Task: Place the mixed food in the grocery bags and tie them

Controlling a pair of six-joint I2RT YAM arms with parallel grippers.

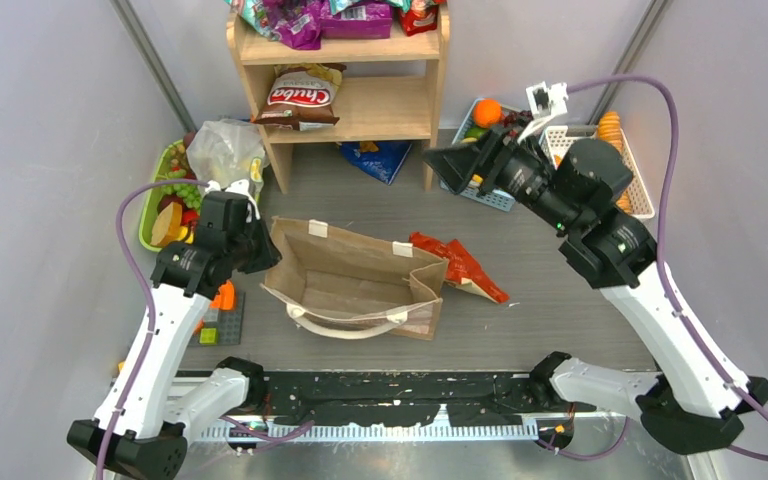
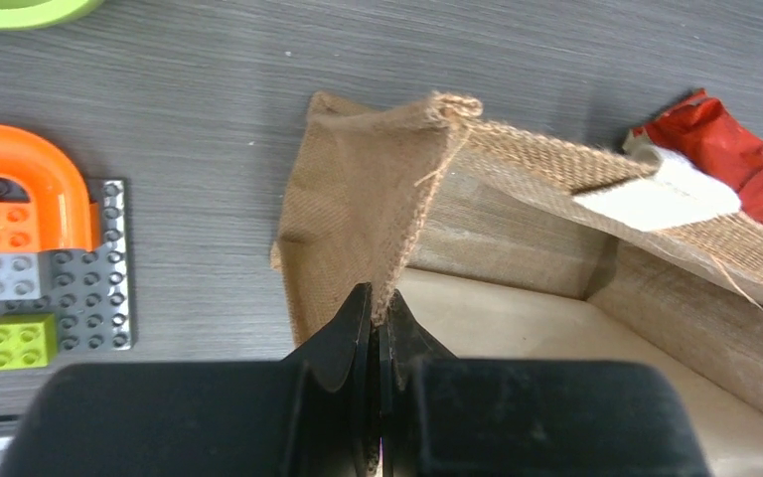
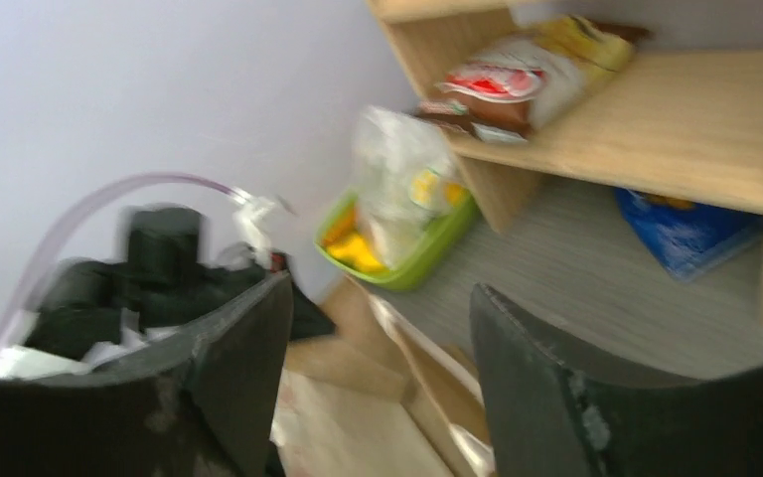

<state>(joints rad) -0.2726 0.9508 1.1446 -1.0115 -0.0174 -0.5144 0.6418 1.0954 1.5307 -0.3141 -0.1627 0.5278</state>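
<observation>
Pinching a rim corner of the burlap tote [image 2: 358, 199] in the left gripper [image 2: 380, 316] at mid-bench toward the left edge, propping its mouth open for loading, and hanging the right gripper [image 3: 380, 298] wide and empty toward the far-right corner, likely needing next a pick of the orange [image 1: 487, 111] there.

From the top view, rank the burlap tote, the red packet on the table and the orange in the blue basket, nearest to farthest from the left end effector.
1. Burlap tote: corner pinched by the left end effector.
2. Red packet: right of the tote.
3. Orange: back right.
</observation>
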